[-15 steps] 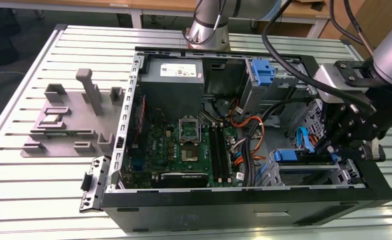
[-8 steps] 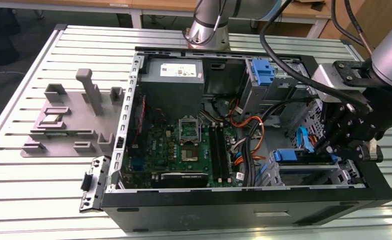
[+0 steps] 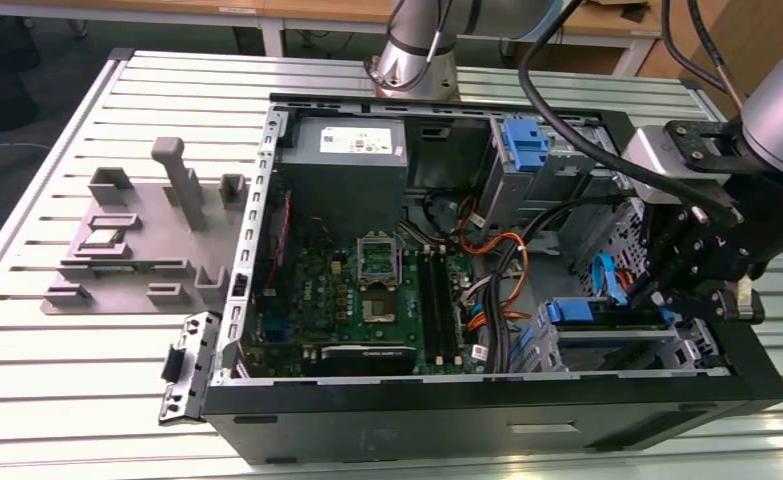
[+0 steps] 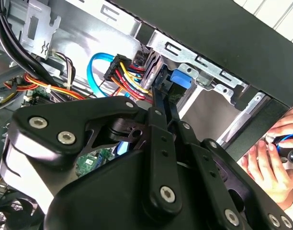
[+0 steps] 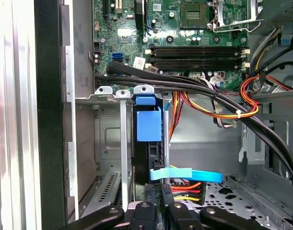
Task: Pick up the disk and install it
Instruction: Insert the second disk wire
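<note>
One end effector (image 5: 158, 211) — at disk (image 5: 149, 125) | cables (image 5: 218, 103) beside — bay

The power supply (image 3: 343, 150) sticker's lettering is too small to read.

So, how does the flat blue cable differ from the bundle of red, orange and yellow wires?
The blue cable is one flat, wide band; the wire bundle is several thin round wires. The blue cable bends round in a loop; the wire bundle also curves in a loop and carries a white tie. Both lie inside the computer case.
</note>
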Action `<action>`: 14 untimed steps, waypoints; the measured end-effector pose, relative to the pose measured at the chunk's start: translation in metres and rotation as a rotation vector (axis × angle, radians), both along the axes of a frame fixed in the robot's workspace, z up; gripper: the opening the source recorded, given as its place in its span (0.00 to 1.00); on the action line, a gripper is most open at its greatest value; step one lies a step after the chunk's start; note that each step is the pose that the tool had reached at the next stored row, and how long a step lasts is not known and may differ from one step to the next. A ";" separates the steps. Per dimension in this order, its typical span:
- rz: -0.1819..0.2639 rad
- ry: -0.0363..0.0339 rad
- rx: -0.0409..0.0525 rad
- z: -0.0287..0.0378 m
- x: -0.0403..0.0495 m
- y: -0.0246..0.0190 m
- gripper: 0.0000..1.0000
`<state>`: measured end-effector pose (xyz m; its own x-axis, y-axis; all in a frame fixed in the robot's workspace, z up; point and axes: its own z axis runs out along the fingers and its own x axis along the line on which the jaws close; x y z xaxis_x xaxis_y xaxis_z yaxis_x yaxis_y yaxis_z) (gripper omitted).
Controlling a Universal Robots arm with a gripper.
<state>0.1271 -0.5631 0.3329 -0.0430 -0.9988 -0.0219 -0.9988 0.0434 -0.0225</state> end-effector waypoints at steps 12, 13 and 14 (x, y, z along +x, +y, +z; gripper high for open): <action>0.000 0.0000 -0.0013 -0.0023 0.0000 0.0001 0.16; 0.000 0.0000 -0.0007 -0.0020 0.0000 0.0003 0.16; 0.000 0.0000 0.0001 -0.0014 0.0000 0.0003 0.16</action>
<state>0.1271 -0.5628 0.3315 -0.0429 -0.9988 -0.0220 -0.9988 0.0434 -0.0224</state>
